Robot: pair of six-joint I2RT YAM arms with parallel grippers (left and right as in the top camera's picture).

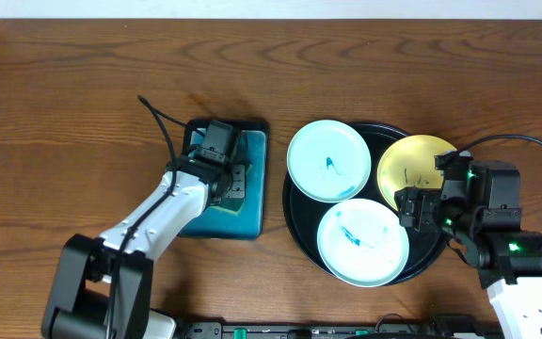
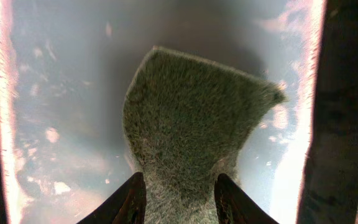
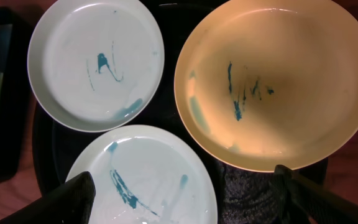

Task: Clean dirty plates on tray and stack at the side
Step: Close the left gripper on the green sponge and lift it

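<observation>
On my left, the left gripper (image 1: 231, 174) sits low over the teal rectangular tray (image 1: 254, 155), its fingers (image 2: 129, 199) part open at a green scouring pad (image 2: 191, 124). Further right, the black tray (image 1: 294, 215) carries all three plates, each scribbled with teal: the far mint plate (image 1: 328, 160), the near mint plate (image 1: 362, 241) and the yellow plate (image 1: 420, 165). My right gripper (image 1: 414, 209) hangs over the tray's right side, between the yellow and near mint plates, fingers (image 3: 79, 196) spread wide.

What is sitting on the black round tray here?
Three teal-scribbled plates: the rear mint-white plate, the front mint-white plate, the yellow plate. They cover most of the tray floor, so anything beneath is unseen.
</observation>
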